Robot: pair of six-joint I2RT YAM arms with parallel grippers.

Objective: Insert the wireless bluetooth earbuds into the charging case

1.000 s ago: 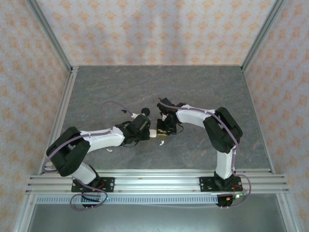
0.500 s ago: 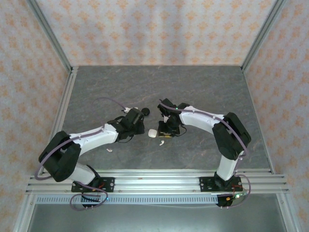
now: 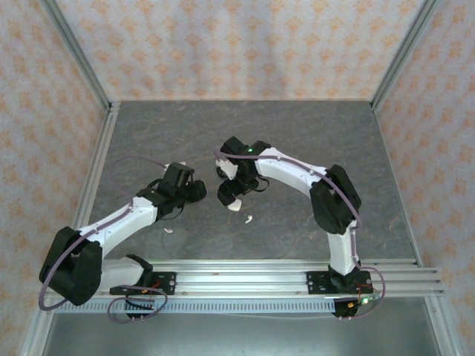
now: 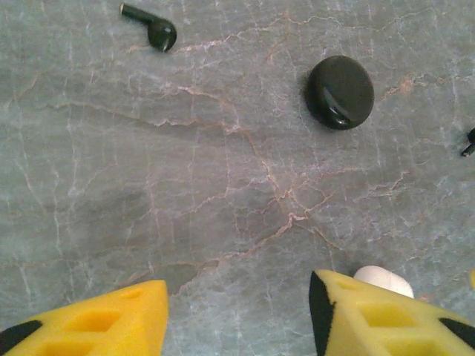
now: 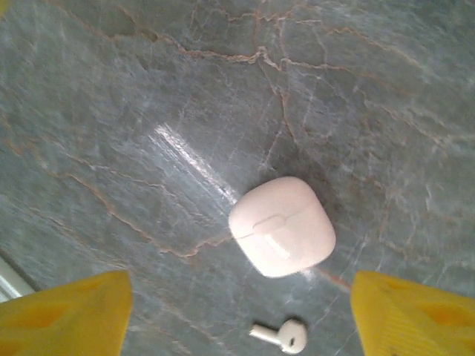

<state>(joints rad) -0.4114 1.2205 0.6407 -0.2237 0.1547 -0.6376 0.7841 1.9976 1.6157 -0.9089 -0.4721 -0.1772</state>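
A white charging case [image 5: 282, 226] lies on the grey table, lid looking closed, with nothing gripping it. One white earbud [image 5: 282, 336] lies just beside it, and a second white earbud [image 3: 168, 231] lies apart at the near left. My right gripper [image 5: 241, 319] hovers open over the case, and its yellow fingers [image 5: 67, 315] stand wide of it. My left gripper [image 4: 237, 319] is open over bare table, and the white case [image 4: 382, 280] peeks out behind its right finger. A black earbud [image 4: 152, 26] and a round black case [image 4: 341, 92] lie ahead of it.
From above, the white case [image 3: 234, 205] sits under my right gripper [image 3: 226, 193], with a white earbud [image 3: 249, 219] just below. A metal rail [image 3: 237, 276] runs along the near edge. Patterned walls enclose the table.
Both grippers have opened, and the white case still lies on the table. The left arm drew back to the left; the right gripper shifted left and up.
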